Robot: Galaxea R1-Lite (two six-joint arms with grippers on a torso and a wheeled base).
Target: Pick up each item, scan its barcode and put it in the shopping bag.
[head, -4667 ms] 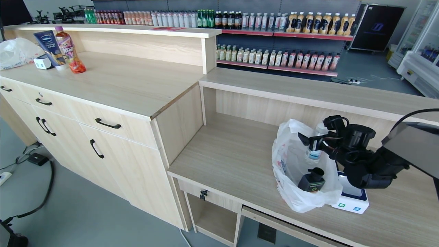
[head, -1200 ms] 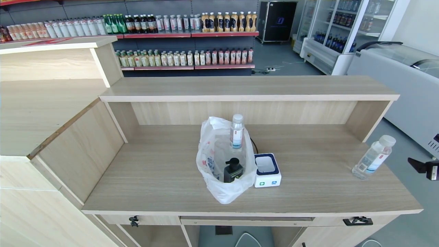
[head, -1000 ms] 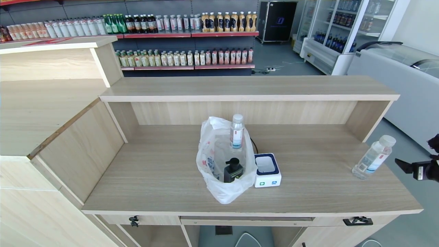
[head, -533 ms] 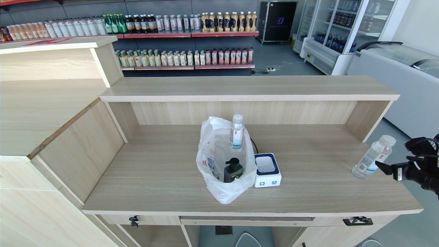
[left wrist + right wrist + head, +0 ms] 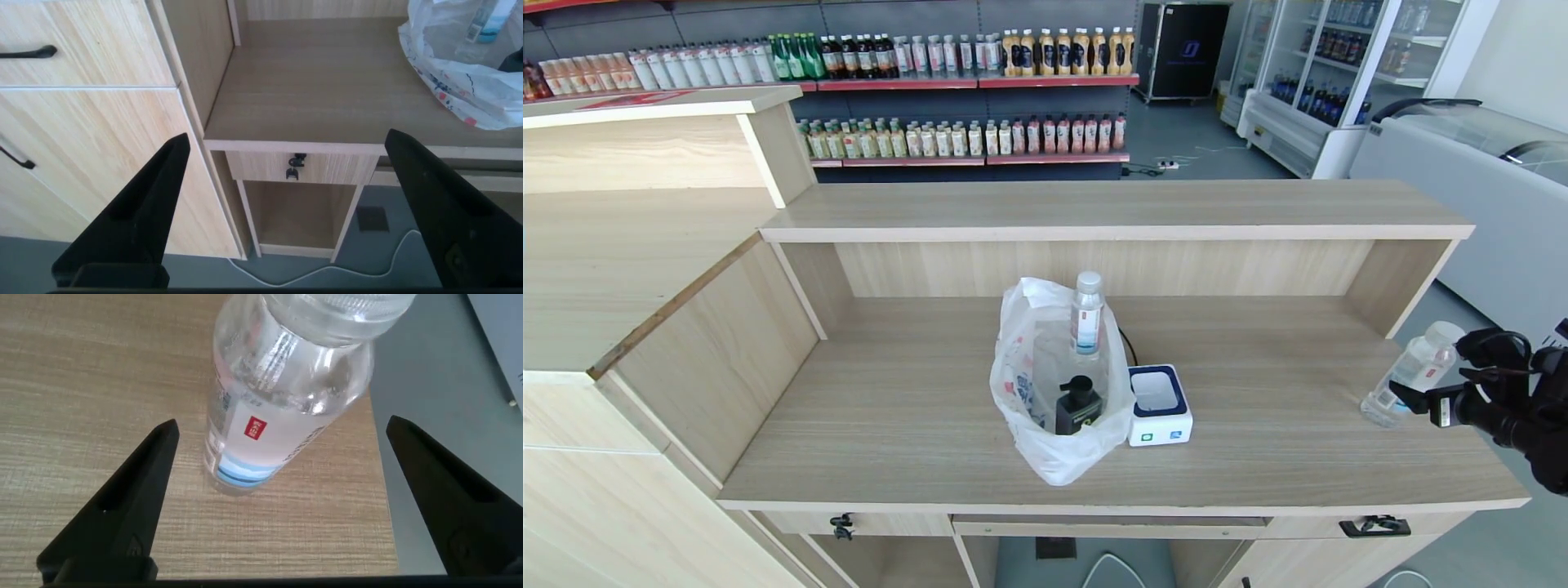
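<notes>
A: Two things first. The right gripper (image 5: 282,427): is it spread or closed?
B: Spread wide. It straddles the clear bottle (image 5: 278,416) with a gap left on both sides, so nothing is pinched.
A: And where is that bottle from the shopping bag (image 5: 1023,384)?
B: Well to the right of it, standing on the counter (image 5: 1258,457) near the right-hand end, cap on.
A: The left gripper (image 5: 286,140)?
B: Also spread, holding nothing. It hangs out from the counter's front edge, to the left of the shopping bag and nearer than it.
A: What is inside the bag?
B: A second bottle (image 5: 1086,322) stands upright at its far side, neck sticking above the rim. A black pump bottle (image 5: 1078,408) is in front of that.
A: Anything touching the bag?
B: A white scanner (image 5: 1158,404) with a blue rim, right against the bag's right side.
A: And beyond the bag?
B: Past the counter's raised ledge (image 5: 1119,208), shelves of drinks (image 5: 964,135).
</notes>
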